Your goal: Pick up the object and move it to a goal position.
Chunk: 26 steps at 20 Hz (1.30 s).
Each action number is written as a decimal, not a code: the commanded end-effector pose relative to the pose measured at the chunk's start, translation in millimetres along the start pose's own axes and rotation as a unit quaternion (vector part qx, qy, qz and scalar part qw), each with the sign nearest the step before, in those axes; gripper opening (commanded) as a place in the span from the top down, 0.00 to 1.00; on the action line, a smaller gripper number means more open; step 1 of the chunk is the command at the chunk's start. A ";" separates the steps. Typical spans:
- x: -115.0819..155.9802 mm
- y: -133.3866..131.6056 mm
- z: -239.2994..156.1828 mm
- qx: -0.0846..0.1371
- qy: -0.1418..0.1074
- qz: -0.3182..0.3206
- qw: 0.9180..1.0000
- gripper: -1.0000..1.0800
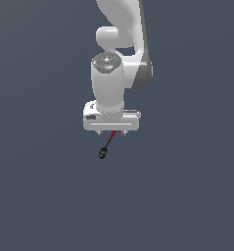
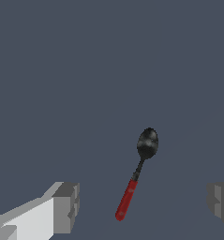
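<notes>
hand (image 2: 141, 206): mine, released, two grey fingertips (image 2: 66, 206) spread wide, touching nothing
spoon (image 2: 134, 180): lies between my fingertips, clear of both; red handle, black bowl
tabletop (image 1: 187, 196): plain dark grey, spoon resting on it under my hand

Bare simulated test space, flat slate-blue ground (image 1: 40, 196) filling both views, no walls or furniture, smooth rendered white robot arm (image 1: 108, 83) with untextured surfaces, uniform lighting, no real-room detail.
</notes>
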State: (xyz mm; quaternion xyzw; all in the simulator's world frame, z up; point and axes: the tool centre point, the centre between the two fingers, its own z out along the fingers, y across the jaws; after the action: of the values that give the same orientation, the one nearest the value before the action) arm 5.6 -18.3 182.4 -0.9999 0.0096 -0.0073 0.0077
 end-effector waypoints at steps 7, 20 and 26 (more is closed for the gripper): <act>-7.5 4.4 21.0 0.000 -0.002 0.022 1.000 0.04; -48.7 26.5 101.4 -0.006 -0.005 0.118 0.993 0.04; -60.6 31.9 118.4 -0.008 -0.006 0.140 0.990 0.04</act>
State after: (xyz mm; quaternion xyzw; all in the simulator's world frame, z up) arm -51.7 -46.3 65.8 -0.9895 0.1448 0.0004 0.0008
